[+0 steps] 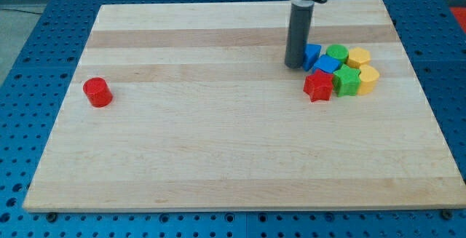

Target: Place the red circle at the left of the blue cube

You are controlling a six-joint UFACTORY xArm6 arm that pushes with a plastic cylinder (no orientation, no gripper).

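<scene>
Camera view: one bench (218,158) of pale wood, seen from the front and slightly above.
Red circle (97,92): alone near the view's left edge, well apart from every other block; far from its goal, so most of the task judged undone.
Blue cube (327,65): inside a tight cluster at the view's right, touching its neighbours; the open bench just to its left partly taken by the rod.
Cluster: blue wedge-like block (312,54) above and left of the cube, shape hard to make out; red star (317,86) below it; green circle (337,52) and green star-like block (346,81) to the right; two yellow blocks (359,57) and (368,79) furthest right.
Tool: a plain dark rod with nothing to open or close, so nothing grasped; my tip (294,65) down on the bench.
Tip position: just beside the blue wedge-like block, at the cluster's left edge, possibly touching it.
Arm pose: rod upright, descending from the mount at the view's top.
Likely need: travel across to the far side of the red circle, then a long push rightward.
</scene>
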